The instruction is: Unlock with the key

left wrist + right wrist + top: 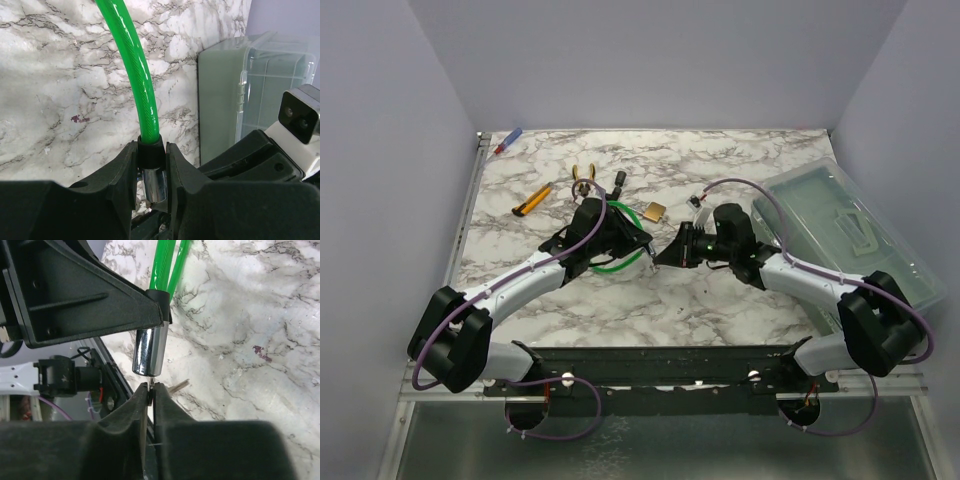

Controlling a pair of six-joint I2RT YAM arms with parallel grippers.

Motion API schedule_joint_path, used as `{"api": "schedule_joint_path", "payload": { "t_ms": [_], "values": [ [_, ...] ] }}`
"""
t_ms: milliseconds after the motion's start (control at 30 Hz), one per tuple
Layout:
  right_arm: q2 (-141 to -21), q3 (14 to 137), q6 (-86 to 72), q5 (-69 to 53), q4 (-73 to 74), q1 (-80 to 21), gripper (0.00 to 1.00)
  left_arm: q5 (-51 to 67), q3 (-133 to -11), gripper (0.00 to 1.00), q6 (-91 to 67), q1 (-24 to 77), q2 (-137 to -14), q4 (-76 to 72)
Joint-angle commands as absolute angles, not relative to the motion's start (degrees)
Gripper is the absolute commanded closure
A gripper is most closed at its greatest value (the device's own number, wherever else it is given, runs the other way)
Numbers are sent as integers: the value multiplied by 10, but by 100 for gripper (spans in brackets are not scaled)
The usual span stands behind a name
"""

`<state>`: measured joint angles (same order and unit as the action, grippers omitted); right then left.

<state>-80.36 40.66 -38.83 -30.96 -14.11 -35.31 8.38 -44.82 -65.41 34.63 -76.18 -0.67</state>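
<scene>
A green cable lock (616,266) is held looped above the marble table. My left gripper (151,161) is shut on the black collar (151,150) at the cable's end, and the chrome lock cylinder (153,184) sticks out below that collar. In the right wrist view the cylinder (149,353) hangs from the left gripper's finger (90,295). My right gripper (151,390) is shut on the thin metal key (151,385), whose tip meets the cylinder's lower face. From above, both grippers (638,243) (662,256) meet at the table's middle.
A brass padlock (655,211), pliers (584,178), a yellow utility knife (532,201) and a marker (507,142) lie behind the grippers. A clear plastic box (850,230) stands at the right, close to the right arm.
</scene>
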Motion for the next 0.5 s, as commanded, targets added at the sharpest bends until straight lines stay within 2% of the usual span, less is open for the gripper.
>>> {"api": "schedule_joint_path", "payload": {
  "t_ms": [0,67,467],
  "values": [
    [-806,390,-396,-317,-166,-358,95,92,-452,100,-665,349,-745,-26],
    [-806,385,-406,-319,-177,-358,100,94,-447,100,-666,349,-740,-34],
    [-809,336,-539,-336,-353,-358,100,111,-405,100,-679,349,-688,-101]
  ]
}}
